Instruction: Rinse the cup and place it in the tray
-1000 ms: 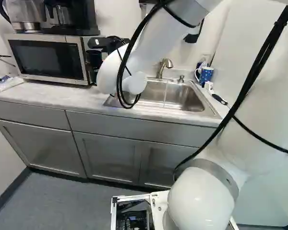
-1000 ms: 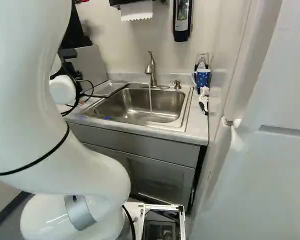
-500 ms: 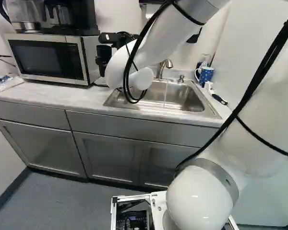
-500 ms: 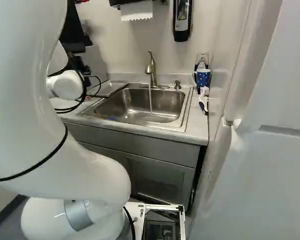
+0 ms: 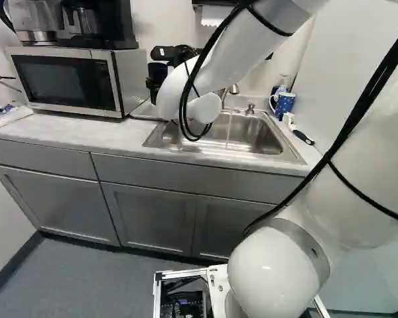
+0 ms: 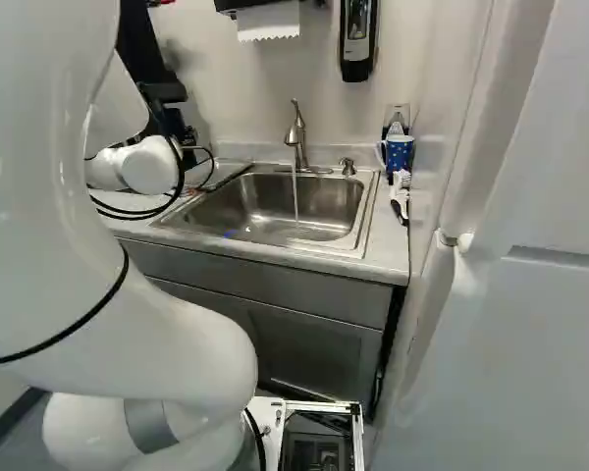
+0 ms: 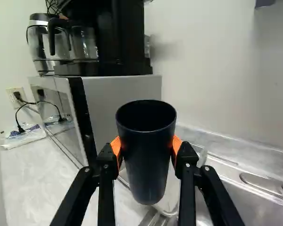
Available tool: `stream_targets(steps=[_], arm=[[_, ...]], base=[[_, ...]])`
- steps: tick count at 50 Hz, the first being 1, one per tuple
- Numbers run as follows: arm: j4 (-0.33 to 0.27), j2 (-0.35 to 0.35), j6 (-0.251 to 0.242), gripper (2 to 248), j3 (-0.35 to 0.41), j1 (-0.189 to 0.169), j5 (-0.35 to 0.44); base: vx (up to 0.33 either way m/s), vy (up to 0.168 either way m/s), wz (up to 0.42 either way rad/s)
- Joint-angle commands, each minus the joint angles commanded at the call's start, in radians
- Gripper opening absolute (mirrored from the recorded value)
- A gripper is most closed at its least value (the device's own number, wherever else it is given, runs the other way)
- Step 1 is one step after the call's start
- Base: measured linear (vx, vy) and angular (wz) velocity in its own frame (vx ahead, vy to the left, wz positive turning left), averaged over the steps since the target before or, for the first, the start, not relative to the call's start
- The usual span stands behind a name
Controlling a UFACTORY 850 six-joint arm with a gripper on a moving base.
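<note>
Wrist end of the white arm has swung across the counter, away from the microwave and toward the sink, compared with one second back. Cup rides along with it: in the left base view it was in front of the microwave's near side, now it is just right of that side. Right base view agrees, the rounded wrist joint lying farther right than before. Base unmoved; counter, sink and blue dotted mug sit where they did.

Gripper pinching the cup: orange pads press it from both sides. Dark cup, roughly upright, mouth up, held above a tray at the sink's microwave side.

Wrist view alone gives the cup's open mouth and the pads' contact; left base view has only a dark bit of cup beside the arm. Whether the cup shows in the right base view, cannot tell. Wall outlet with plugs: wrist view only. Water stream falling from the faucet into the sink: both base views, clearest in the right; wrist view catches just the faucet's edge. Soap dispenser shows whole in the right base view. Brush lies by the mug in both base views.
</note>
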Motion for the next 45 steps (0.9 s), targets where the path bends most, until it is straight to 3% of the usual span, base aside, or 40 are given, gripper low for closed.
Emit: stream_targets(steps=[45], arm=[[0.0, 0.029, 0.0, 122, 0.039, -0.147, -0.001]], base=[[0.0, 0.0, 0.0]])
